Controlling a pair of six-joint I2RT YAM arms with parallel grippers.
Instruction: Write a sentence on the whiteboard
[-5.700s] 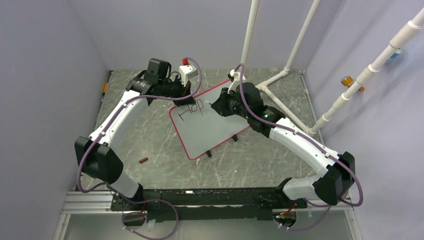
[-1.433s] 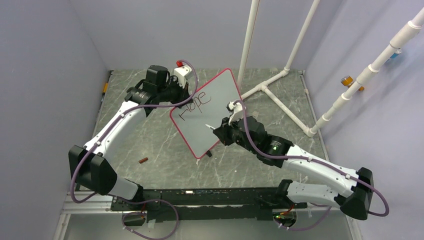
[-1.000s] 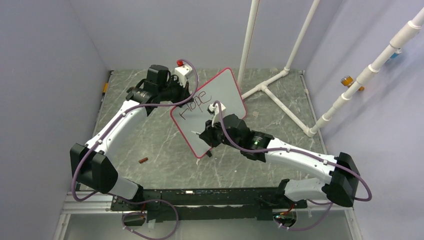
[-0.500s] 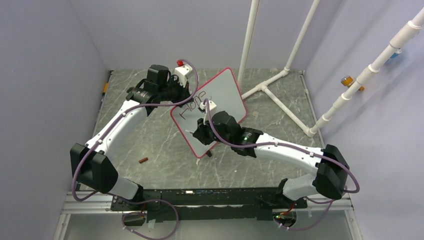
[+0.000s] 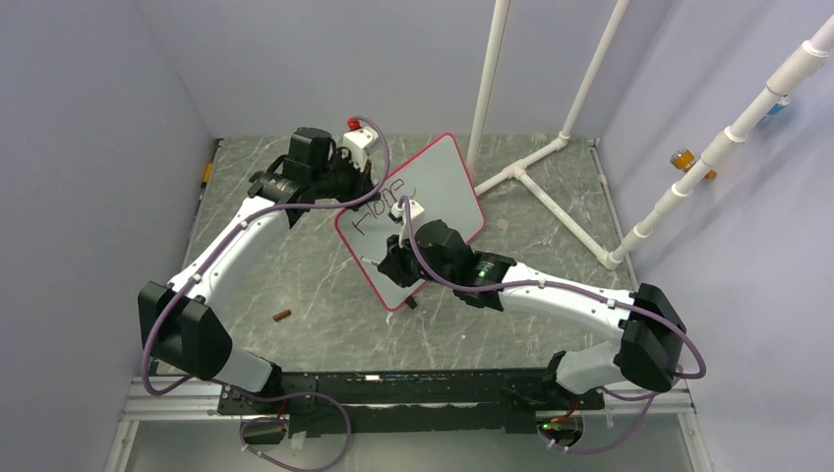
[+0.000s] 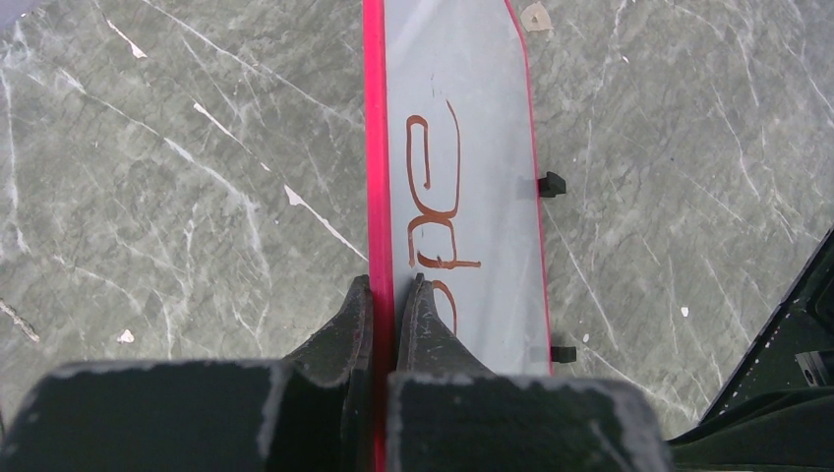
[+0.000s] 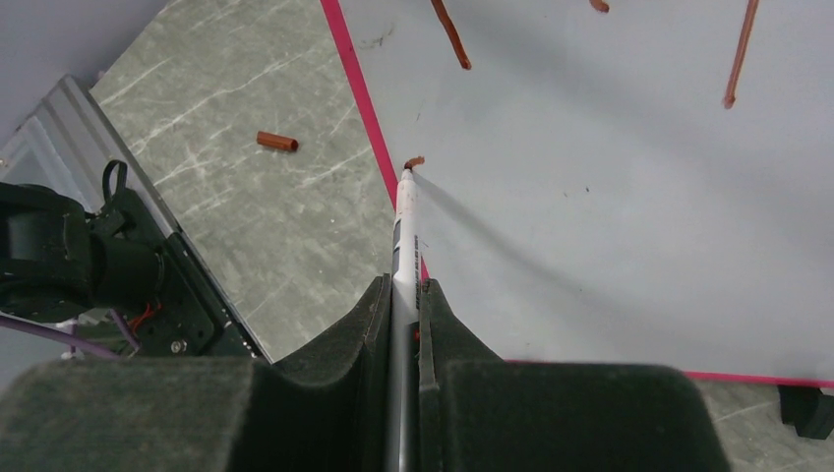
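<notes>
We found the pale grey, red-framed whiteboard (image 5: 445, 180) tilted up over the far middle of the grey marbled desk (image 5: 295, 265), with red-brown handwriting (image 6: 438, 197) near its far-left edge. The left gripper (image 6: 386, 291) had its jaws pinched on that frame edge. The right gripper (image 7: 403, 287) had its jaws clamped on a white marker (image 7: 404, 231), whose tip met the board's near-left part.

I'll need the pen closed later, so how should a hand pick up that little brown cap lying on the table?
Grip the cap across its middle, coming straight down from above. It lies flat on its side on the bare table, well clear of the board, so a hand can close across its narrow width. Pushed from the side, its round body would probably roll.
</notes>
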